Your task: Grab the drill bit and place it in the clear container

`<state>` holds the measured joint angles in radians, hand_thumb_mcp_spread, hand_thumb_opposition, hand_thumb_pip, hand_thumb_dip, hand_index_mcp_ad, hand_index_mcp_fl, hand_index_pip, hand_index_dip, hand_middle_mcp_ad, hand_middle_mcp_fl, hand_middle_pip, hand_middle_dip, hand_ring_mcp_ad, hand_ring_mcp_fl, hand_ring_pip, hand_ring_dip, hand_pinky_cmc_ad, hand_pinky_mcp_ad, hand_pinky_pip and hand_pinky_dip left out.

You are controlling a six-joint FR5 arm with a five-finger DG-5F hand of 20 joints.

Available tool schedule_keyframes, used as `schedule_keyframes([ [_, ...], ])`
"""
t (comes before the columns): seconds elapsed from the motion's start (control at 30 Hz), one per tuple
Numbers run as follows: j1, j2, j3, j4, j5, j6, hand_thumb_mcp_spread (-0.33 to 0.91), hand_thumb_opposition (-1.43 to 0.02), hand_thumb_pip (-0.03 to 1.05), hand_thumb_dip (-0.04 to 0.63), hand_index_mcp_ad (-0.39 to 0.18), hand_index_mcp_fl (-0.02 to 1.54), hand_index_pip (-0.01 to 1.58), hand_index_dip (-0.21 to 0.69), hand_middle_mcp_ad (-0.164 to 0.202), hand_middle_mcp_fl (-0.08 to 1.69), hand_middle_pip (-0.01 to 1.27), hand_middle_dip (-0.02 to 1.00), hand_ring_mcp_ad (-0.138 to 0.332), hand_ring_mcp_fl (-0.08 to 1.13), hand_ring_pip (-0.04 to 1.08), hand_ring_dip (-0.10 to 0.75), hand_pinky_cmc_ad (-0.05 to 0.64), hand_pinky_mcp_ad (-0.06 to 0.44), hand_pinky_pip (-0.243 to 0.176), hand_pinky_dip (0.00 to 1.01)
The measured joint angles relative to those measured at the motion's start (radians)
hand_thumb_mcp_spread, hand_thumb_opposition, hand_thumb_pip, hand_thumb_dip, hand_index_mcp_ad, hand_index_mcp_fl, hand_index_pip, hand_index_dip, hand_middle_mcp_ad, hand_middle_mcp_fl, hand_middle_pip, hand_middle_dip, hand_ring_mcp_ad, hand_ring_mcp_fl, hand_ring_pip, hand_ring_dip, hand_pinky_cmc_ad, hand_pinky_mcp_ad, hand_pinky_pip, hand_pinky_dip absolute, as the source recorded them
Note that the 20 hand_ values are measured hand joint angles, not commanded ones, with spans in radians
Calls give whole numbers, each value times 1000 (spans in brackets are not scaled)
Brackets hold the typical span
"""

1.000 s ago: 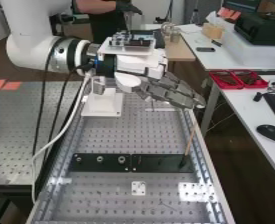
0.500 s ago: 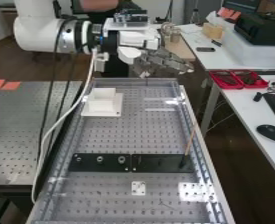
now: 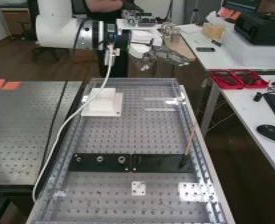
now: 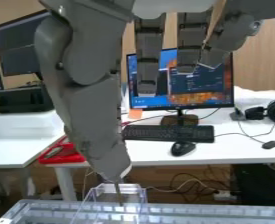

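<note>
Seems to pinch the drill bit just under the curled thumb side of the DG-5F hand. Has just drawn back from over the perforated bench toward the far end. Now calls for lining up over the clear container, below the hand, before letting go. Leaves the thin brown rod upright, well apart from the hand.
</note>
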<state>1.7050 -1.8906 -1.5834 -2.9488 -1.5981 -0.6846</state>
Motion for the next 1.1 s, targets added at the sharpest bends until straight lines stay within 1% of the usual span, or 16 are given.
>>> schedule_keyframes([
  [0.2, 21, -41, 32, -19, -13, 10, 703, -1033, 436, 284, -180, 1063, 679, 351, 52, 380, 120, 239, 199, 133, 115, 87, 353, 150, -52, 138],
  [0.6, 49, -106, 76, -53, -23, 9, 703, -1033, 436, 284, -180, 1065, 679, 353, 56, 380, 120, 239, 199, 133, 115, 87, 353, 150, -52, 138],
  [1.1, 78, -157, 95, -62, -9, 0, 703, -1033, 436, 284, -180, 1065, 679, 349, 52, 380, 120, 239, 199, 133, 115, 86, 353, 150, -52, 138],
])
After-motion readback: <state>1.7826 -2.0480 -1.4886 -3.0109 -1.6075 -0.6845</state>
